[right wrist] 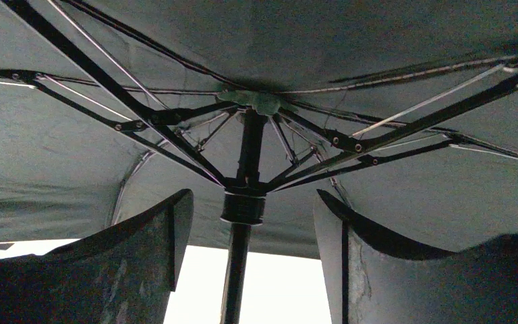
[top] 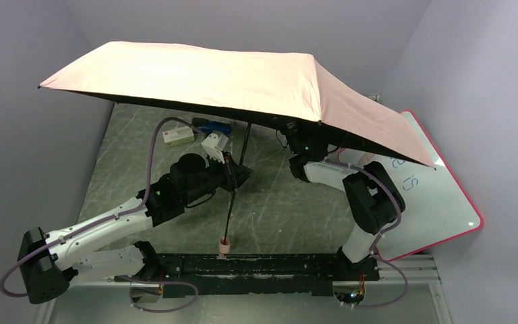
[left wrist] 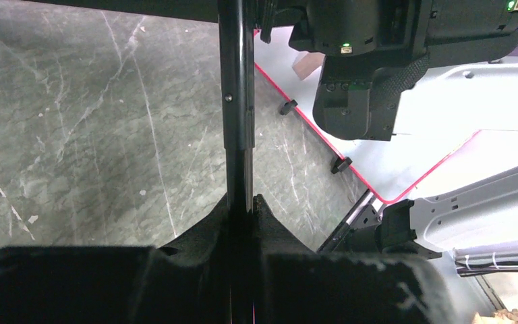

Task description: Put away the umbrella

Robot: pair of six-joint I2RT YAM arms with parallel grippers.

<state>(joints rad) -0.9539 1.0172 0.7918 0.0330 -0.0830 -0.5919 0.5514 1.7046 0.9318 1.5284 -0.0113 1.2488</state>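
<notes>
The pale pink umbrella [top: 243,77] is open and covers the back of the table. Its thin black shaft [top: 235,182] slants down to a small pink handle [top: 224,247] near the front rail. My left gripper [top: 235,170] is shut on the shaft [left wrist: 238,101] at mid-length. My right gripper [top: 297,135] is under the canopy, mostly hidden in the top view. In the right wrist view its fingers [right wrist: 168,229] stand open on either side of the shaft, just below the runner [right wrist: 243,206] and the ribs. The strap is out of view.
A whiteboard with a pink rim [top: 438,196] lies at the right, partly under the canopy. A small white box [top: 177,137] and a blue object [top: 212,126] lie at the back under the umbrella. A black rail [top: 256,266] runs along the front edge.
</notes>
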